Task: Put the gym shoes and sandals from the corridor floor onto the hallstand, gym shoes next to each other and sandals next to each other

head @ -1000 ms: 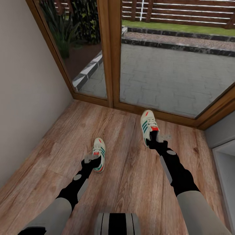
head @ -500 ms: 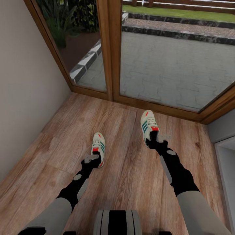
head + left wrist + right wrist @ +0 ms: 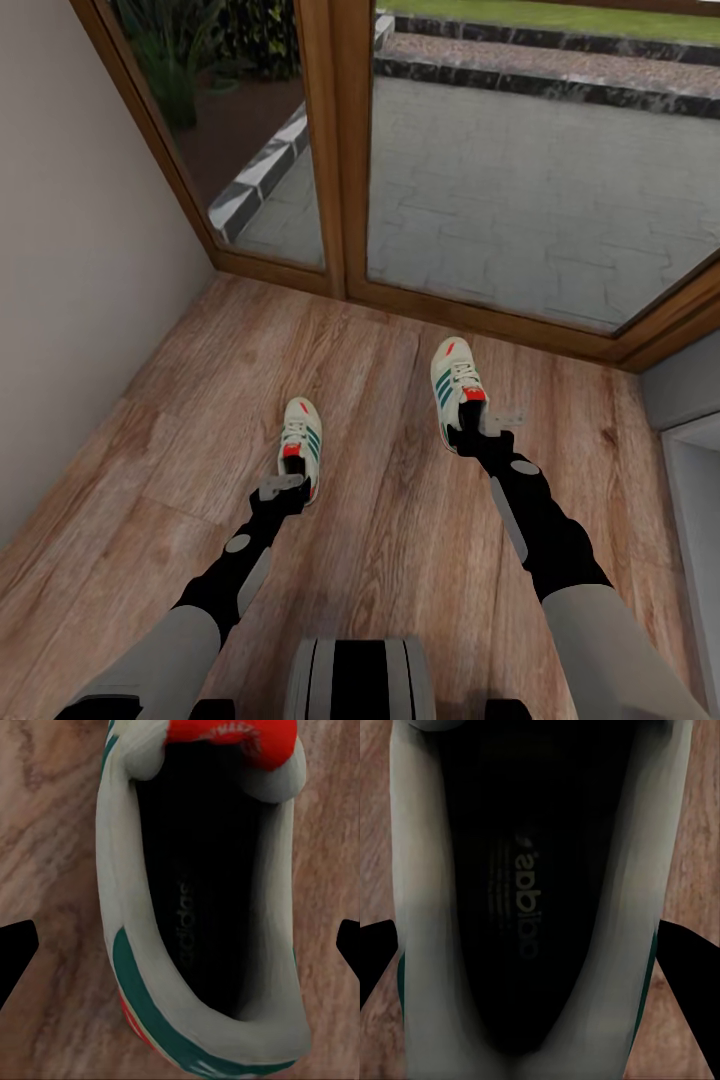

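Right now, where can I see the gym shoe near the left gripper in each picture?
Head view: the left gym shoe lies left of centre, just beyond the left gripper.
Left wrist view: the left gym shoe seen from above, opening facing the camera.
Right wrist view: not in it.
Shared landmark: the wood-grain floor.

Bare corridor floor [image 3: 180,440] lay open all around the two gym shoes, with a wide plank gap between the left shoe [image 3: 300,440] and the right shoe [image 3: 455,385]. The beige wall [image 3: 80,280] closed off the left, the wood-framed glass door [image 3: 340,150] blocked ahead, and a pale unit [image 3: 690,470] hemmed the right.
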Tool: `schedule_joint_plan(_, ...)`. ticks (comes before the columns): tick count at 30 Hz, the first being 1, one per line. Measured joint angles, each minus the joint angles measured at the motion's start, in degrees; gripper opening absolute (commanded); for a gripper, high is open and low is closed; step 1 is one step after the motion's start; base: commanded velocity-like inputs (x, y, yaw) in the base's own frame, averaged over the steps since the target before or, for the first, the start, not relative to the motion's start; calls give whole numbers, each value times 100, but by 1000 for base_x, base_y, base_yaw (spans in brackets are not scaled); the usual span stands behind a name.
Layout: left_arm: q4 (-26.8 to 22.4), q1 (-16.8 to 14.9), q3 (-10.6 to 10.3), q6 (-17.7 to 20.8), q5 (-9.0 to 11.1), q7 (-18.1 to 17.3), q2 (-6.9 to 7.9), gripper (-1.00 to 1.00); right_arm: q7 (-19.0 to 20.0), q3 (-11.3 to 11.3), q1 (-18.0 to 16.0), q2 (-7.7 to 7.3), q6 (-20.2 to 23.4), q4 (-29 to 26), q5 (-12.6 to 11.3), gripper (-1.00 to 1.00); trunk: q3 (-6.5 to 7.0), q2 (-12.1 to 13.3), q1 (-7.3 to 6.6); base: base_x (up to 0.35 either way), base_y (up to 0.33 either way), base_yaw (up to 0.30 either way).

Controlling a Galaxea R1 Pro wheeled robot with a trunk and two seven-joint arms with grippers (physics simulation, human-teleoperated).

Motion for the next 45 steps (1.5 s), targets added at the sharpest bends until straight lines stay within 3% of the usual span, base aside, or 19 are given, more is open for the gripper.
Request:
schedule_joint_plan(10,0,0,-1,0,0,0,0,100,-1,0,0,0,0,1,0,-100,-13,0,0,0,0,0)
schedule_joint_plan(17,0,0,-1,0,0,0,-1,100,0,0,1,0,0,2,-1,-100,-204,-9,19,0,0,0)
schedule_joint_plan(31,0,0,-1,0,0,0,-9,100,0,0,0,0,0,-3,0,-100,-246,-9,18,0,0,0)
schedule_joint_plan(39,0,0,-3,0,0,0,-9,100,0,0,-2,0,0,-4,-1,-100,-435,-20,39,0,0,0)
schedule_joint_plan(45,0,0,-2,0,0,0,-9,100,-1,0,0,0,0,-1,0,-100,-471,-20,39,0,0,0)
